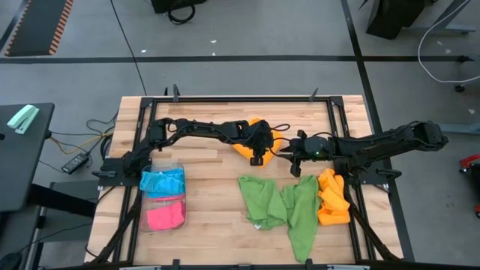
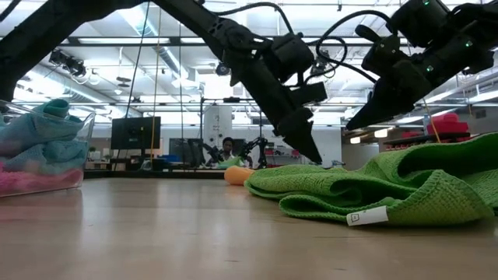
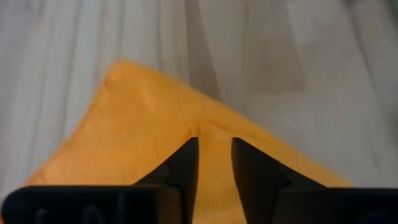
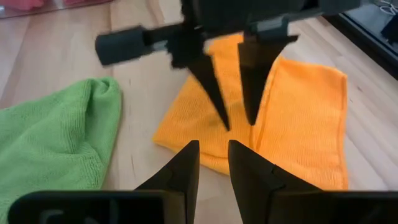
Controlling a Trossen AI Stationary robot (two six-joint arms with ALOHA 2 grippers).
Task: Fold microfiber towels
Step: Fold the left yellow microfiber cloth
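where soft orange towel point(image 4: 298, 118) lies — folded (ribbed weave).

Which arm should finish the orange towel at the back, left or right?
Left, probably. The left hand is already above the orange towel at its fold, fingers narrowly apart. The right hand hovers short of the towel's edge, beside the green towels.

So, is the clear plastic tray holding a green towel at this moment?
No. In the high view, the clear tray holds only a blue towel and a pink towel; the green towels lie on the table.
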